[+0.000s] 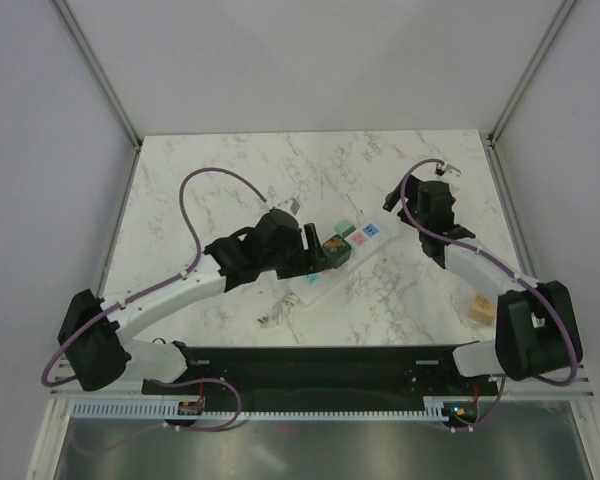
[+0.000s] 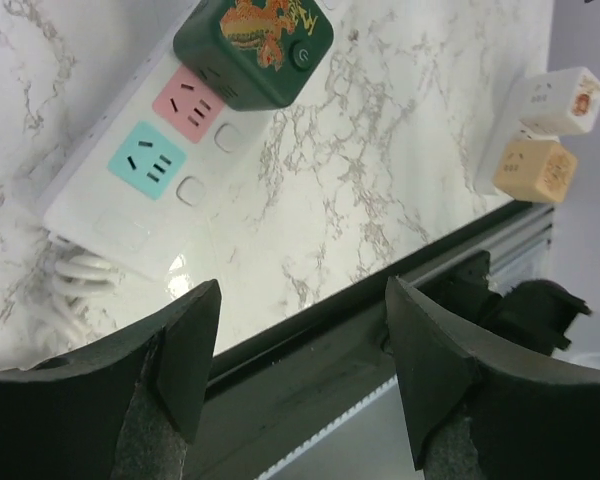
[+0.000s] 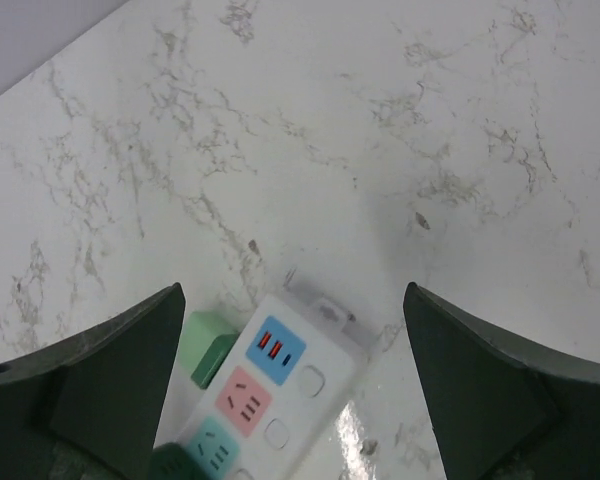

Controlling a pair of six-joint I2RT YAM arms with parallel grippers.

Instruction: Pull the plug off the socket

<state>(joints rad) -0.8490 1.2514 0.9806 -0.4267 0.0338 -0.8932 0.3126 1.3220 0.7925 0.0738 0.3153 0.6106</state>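
Left end effector (image 2: 300, 300) stands open with nothing between its dark fingers (image 2: 190, 350), hovering just short of the cord end of the power strip (image 2: 130, 190). From these fingers the strip's long axis runs forward and to the right. In the top view it lies diagonally on the marble table (image 1: 230, 170), its cord stub (image 2: 75, 275) at the near-left end and its USB end at the far right. Ahead of the left finger the outlets come in order: a teal outlet (image 2: 145, 165), a pink outlet (image 2: 188, 105), then the plug (image 2: 255, 45). The plug is a dark green cube sitting upright on the strip beyond the fingertips and apart from them. Its orange-yellow mark and a round button face up. No finger touches it, and nothing lies between it and the open jaws.

Off to the right of this end effector, well apart from the strip and near the table's front edge, a white cube (image 2: 560, 100) and a tan cube (image 2: 535, 170) sit close together.

Right end effector (image 3: 292, 300) is spread wide and holds nothing. It hangs over the strip's far end, where the blue USB outlet (image 3: 277, 350) lies below and between its fingers (image 3: 130, 380). A bright green block (image 3: 208, 345) rests just beside the strip, next to the left finger.
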